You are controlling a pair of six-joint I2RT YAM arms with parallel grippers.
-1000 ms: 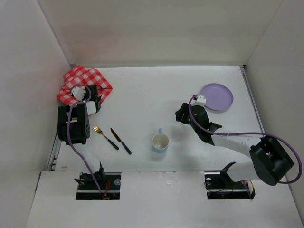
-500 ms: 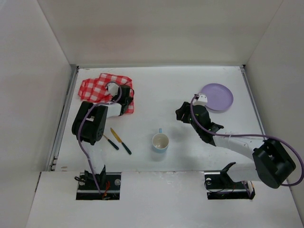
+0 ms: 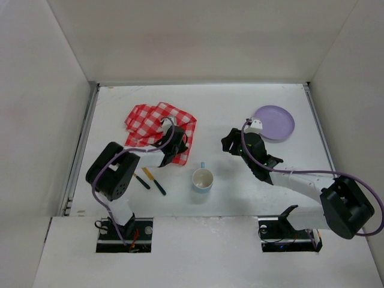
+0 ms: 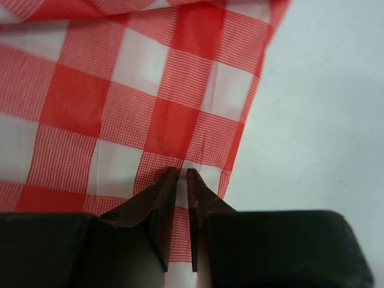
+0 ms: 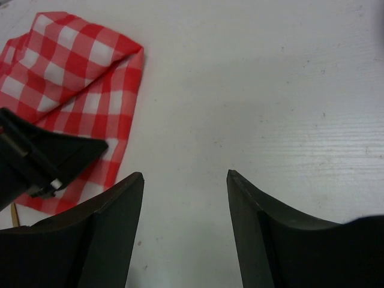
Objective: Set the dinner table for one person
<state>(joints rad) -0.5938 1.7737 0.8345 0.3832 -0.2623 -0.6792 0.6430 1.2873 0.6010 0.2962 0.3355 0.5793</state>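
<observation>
The red-and-white checked cloth (image 3: 157,122) lies rumpled on the white dinner table (image 3: 240,102), left of centre. My left gripper (image 3: 179,147) sits at the cloth's near right corner, shut on its edge. In the left wrist view the jaws (image 4: 182,174) pinch the cloth (image 4: 120,90) with only a thin gap. My right gripper (image 3: 228,143) is open and empty, low over bare table (image 5: 252,78) between the cup and the plate. The right wrist view shows its fingers (image 5: 185,177) spread, with the cloth (image 5: 72,60) to the left.
A light-blue cup (image 3: 203,179) stands upright near the front middle. A dark-handled knife (image 3: 154,180) and part of a fork (image 3: 141,182) lie left of it, partly under the left arm. A purple plate (image 3: 274,122) sits far right. Walls enclose the table.
My left gripper has dragged the checked cloth from the far left corner rightward and nearer, toward the middle. The right arm has barely moved.
</observation>
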